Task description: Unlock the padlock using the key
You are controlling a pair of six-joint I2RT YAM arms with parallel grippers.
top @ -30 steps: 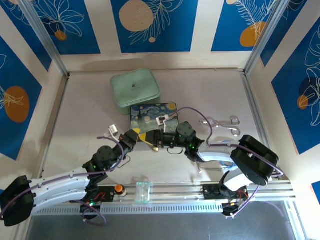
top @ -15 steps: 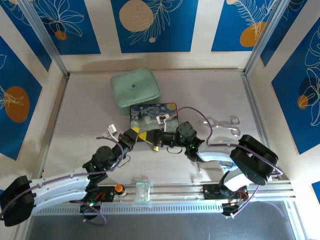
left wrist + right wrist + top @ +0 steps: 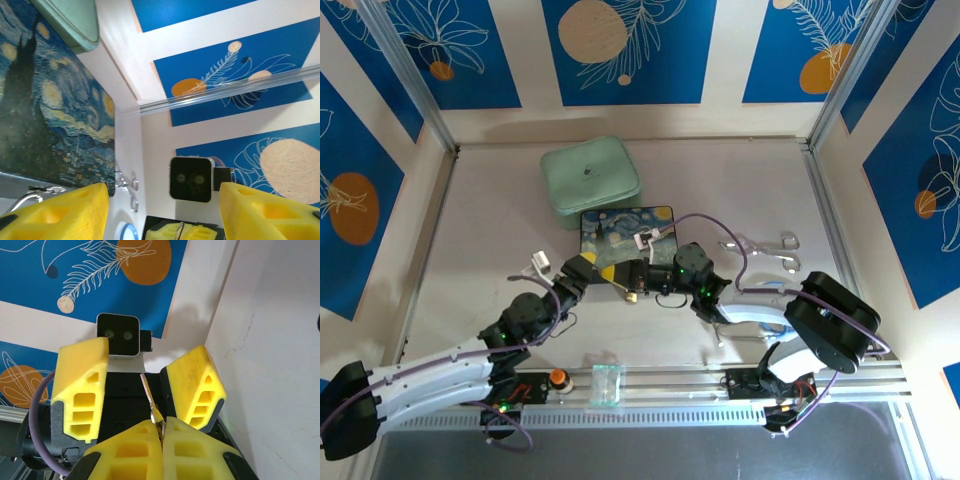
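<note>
left gripper (image 3: 162,212) standing apart, gripping nothing | right gripper (image 3: 161,429) pinching shut on key (image 3: 148,394), lower end hiding inside grip | padlock (image 3: 632,296) showing as brass speck beneath grippers, hanging or resting unclear

Centre of the table (image 3: 470,230): obstructed. The left gripper (image 3: 595,267) and right gripper (image 3: 626,274) meet tip to tip just in front of the painted box (image 3: 626,228). The left fingers (image 3: 82,390) stand apart, and the gap between them is occupied by the key (image 3: 148,395), clamped in the right pads (image 3: 135,450).

Far side: the box lies close against the green case (image 3: 590,180), leaving no passage between them.

Right side: silver forceps (image 3: 765,245) lie near the right arm (image 3: 750,305).

Near edge: closed off by the rail (image 3: 670,385).

Open surface: the table's left third and the far right corner.
</note>
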